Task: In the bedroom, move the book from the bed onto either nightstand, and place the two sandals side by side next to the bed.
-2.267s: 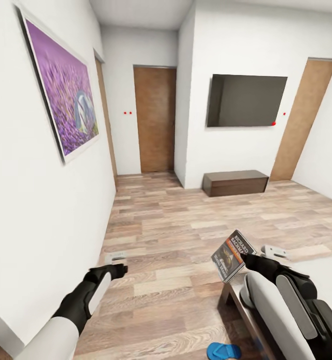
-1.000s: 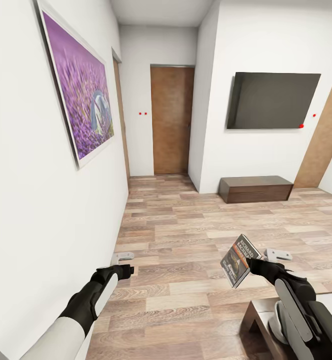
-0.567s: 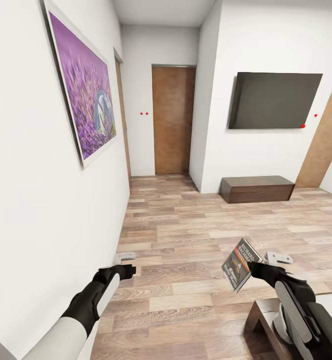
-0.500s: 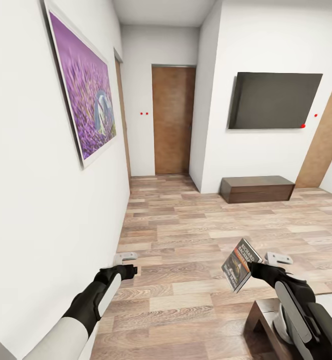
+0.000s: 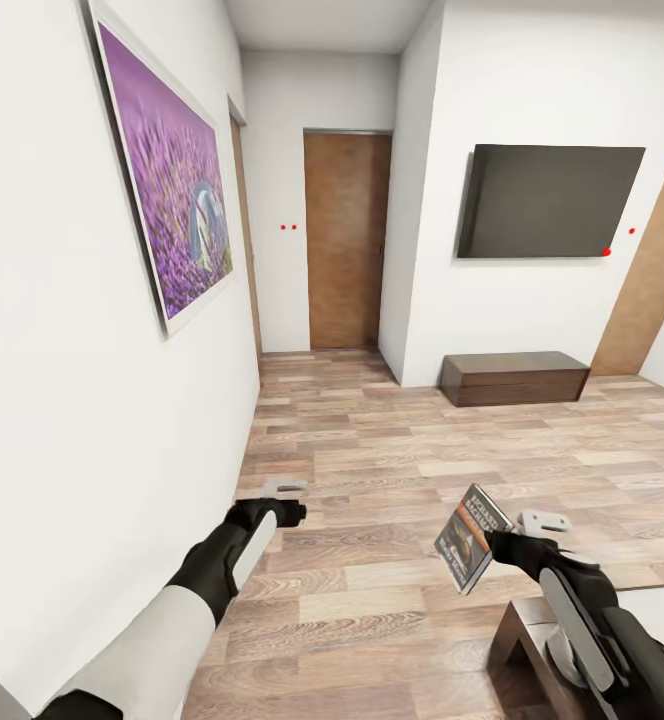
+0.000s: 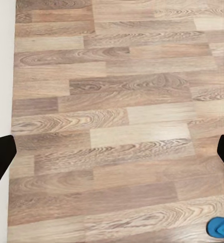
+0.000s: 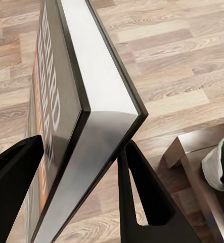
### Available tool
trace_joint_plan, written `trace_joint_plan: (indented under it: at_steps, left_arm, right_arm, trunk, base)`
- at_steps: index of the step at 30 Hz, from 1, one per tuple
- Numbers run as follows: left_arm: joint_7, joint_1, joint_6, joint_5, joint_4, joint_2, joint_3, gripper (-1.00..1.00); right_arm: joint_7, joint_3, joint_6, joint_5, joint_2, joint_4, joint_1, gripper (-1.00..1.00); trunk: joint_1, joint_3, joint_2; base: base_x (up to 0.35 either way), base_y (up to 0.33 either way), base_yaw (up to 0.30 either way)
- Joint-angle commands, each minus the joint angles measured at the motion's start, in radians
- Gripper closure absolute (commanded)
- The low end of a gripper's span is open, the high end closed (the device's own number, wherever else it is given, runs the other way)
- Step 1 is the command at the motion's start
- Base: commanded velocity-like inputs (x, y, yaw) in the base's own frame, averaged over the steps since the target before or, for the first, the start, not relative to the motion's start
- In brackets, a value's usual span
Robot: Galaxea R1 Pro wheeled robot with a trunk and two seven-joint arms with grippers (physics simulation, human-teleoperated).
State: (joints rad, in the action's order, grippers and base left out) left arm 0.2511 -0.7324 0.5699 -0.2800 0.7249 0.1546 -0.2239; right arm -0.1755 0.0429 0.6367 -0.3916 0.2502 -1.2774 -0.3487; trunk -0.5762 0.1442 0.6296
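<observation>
My right gripper point(image 5: 500, 541) is shut on the book point(image 5: 469, 535), a thick dark hardcover with an orange band, and holds it upright over the wood floor. In the right wrist view the book point(image 7: 86, 116) stands edge-on between the two black fingers point(image 7: 142, 197). Just below and right of it is the bed's point(image 5: 528, 636) dark wooden corner, with pale mattress point(image 7: 220, 162) on top. My left gripper point(image 5: 286, 502) reaches forward beside the white left wall, open and holding nothing. One blue sandal point(image 6: 220, 228) lies on the floor at the edge of the left wrist view. The nightstand is out of view.
A purple painting point(image 5: 167, 190) hangs on the left wall close to my left arm. Ahead are a brown door point(image 5: 344, 240), a wall-mounted TV point(image 5: 552, 200) and a low dark cabinet point(image 5: 512, 378) under it. Wood floor point(image 5: 392, 470) stretches between me and them.
Over the first second the camera turned and the bed corner slid lower right. In the last half second my left arm stretched forward and right; the book shifted slightly left.
</observation>
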Motion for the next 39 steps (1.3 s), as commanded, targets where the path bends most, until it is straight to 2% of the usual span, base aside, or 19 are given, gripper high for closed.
trace_joint_plan:
  at_steps: [1,8,13,18,19,39]
  left_arm:
    - [0.006,-0.018,0.005,-0.011,-0.012,0.003,-0.004,-1.00]
    - [-0.005,-0.041,-0.018,-0.014,-0.031,0.008,-0.010,-1.00]
    - [-0.011,-0.042,-0.092,-0.017,-0.044,0.010,-0.030,-1.00]
    - [-0.051,-0.042,-0.103,-0.017,-0.046,0.011,-0.033,-1.00]
    - [-0.085,-0.042,-0.106,-0.016,-0.047,0.010,-0.034,-1.00]
    - [-0.093,-0.042,-0.107,-0.017,-0.047,0.008,-0.035,-1.00]
  right_arm:
    - [-0.010,0.006,0.003,-0.010,0.001,-0.002,-0.001,1.00]
    - [-0.008,0.020,0.001,-0.008,0.001,-0.009,-0.001,1.00]
    - [-0.009,0.046,-0.003,-0.007,0.001,-0.015,-0.001,1.00]
    - [-0.009,0.047,-0.003,-0.007,0.001,-0.016,-0.001,1.00]
    - [-0.009,0.046,-0.004,-0.008,0.001,-0.016,-0.001,1.00]
    - [-0.007,0.049,-0.004,-0.009,0.001,-0.041,-0.001,1.00]
  trunk:
    - [0.000,0.002,0.002]
    - [0.000,0.002,0.002]
    - [0.000,0.002,0.002]
    - [0.000,0.002,0.002]
    - [0.000,0.002,0.002]
    - [0.000,0.002,0.002]
  base:
    - [0.000,0.000,0.000]
    - [0.000,0.000,0.000]
    - [0.000,0.000,0.000]
    - [0.000,0.000,0.000]
    - [0.000,0.000,0.000]
    - [0.149,0.016,0.000]
